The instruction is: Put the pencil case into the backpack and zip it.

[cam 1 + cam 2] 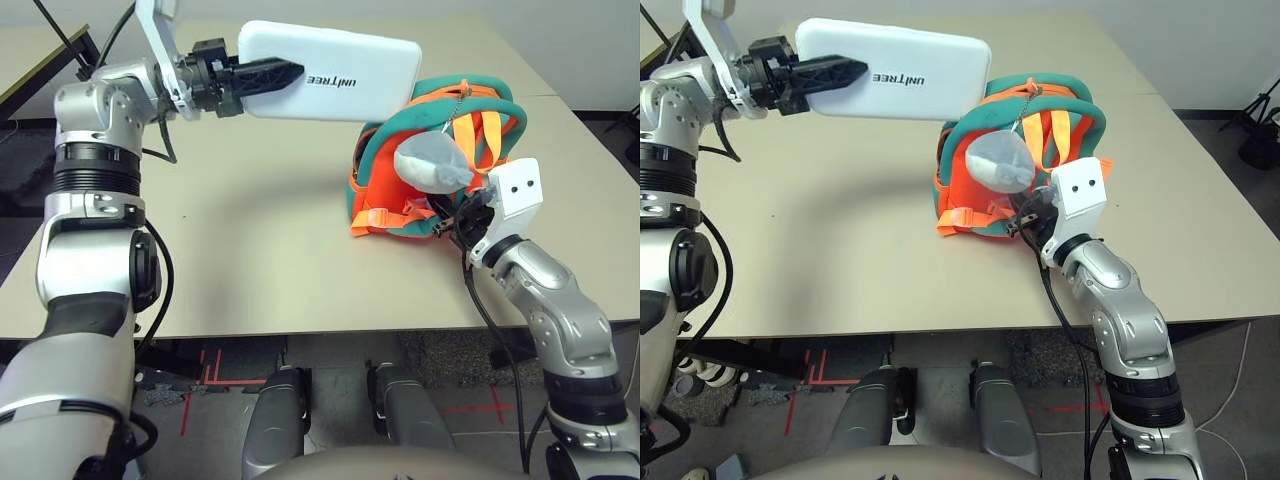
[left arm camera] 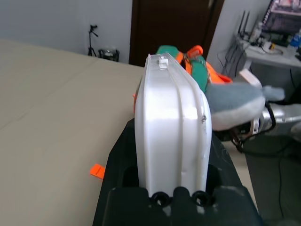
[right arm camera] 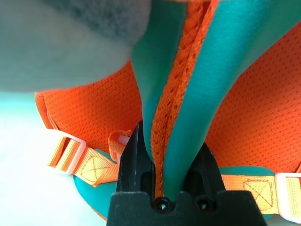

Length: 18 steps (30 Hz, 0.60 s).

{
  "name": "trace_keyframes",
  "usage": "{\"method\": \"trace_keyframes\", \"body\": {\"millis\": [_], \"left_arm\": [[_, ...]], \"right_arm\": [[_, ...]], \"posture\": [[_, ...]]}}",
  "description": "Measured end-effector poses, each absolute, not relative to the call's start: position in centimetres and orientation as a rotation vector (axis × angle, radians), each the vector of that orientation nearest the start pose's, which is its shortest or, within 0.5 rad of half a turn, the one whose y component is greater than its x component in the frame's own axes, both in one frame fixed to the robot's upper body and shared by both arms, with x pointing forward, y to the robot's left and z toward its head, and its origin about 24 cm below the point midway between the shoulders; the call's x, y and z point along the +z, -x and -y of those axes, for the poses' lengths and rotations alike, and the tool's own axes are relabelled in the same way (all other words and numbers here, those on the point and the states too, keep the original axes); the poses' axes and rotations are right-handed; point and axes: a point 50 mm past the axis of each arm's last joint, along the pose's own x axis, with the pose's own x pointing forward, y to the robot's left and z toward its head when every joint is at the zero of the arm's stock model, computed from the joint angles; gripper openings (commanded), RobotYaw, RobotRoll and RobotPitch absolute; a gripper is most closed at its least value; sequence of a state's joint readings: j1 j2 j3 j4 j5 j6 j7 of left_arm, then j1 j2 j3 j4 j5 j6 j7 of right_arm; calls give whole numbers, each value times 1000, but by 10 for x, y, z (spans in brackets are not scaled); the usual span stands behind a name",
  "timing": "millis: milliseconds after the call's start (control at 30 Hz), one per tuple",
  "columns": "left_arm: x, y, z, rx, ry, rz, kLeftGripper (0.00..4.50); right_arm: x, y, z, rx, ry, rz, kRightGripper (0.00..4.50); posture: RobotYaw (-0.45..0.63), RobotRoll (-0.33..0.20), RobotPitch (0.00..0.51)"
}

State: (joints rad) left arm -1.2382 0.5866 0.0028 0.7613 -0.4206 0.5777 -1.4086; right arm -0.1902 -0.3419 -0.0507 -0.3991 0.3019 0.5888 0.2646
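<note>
- the left claw (image 1: 262, 76) is clamped on one end of the pencil case (image 1: 335, 70), carrying it level above the tabletop (image 1: 250, 230), its far end just over the backpack (image 1: 430, 160), likely lined up for sliding in.
- the right claw (image 3: 162, 169) pinches a teal padded strap (image 3: 188, 94) of the backpack, probably to steady the bag.
- the case is a hard, smooth white shell with rounded corners; the backpack is soft orange mesh with a fuzzy grey charm (image 1: 432, 163).

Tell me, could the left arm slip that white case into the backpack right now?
Probably yes: the left gripper holds the pencil case in the air beside the backpack, nothing between them, and the right gripper grips its teal strap.
</note>
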Motion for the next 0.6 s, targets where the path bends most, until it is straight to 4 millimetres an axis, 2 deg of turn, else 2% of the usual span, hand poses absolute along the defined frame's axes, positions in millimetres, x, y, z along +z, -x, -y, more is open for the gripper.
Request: {"method": "trace_keyframes", "body": {"millis": [367, 600], "left_arm": [[269, -377, -151, -1404, -123, -141, 1230], [267, -387, -113, -1425, -173, -131, 1230]], "right_arm": [[139, -272, 170, 371, 88, -10, 377], [140, -273, 169, 371, 88, -6, 377]], "posture": [[-238, 0, 111], [-240, 0, 112]]}}
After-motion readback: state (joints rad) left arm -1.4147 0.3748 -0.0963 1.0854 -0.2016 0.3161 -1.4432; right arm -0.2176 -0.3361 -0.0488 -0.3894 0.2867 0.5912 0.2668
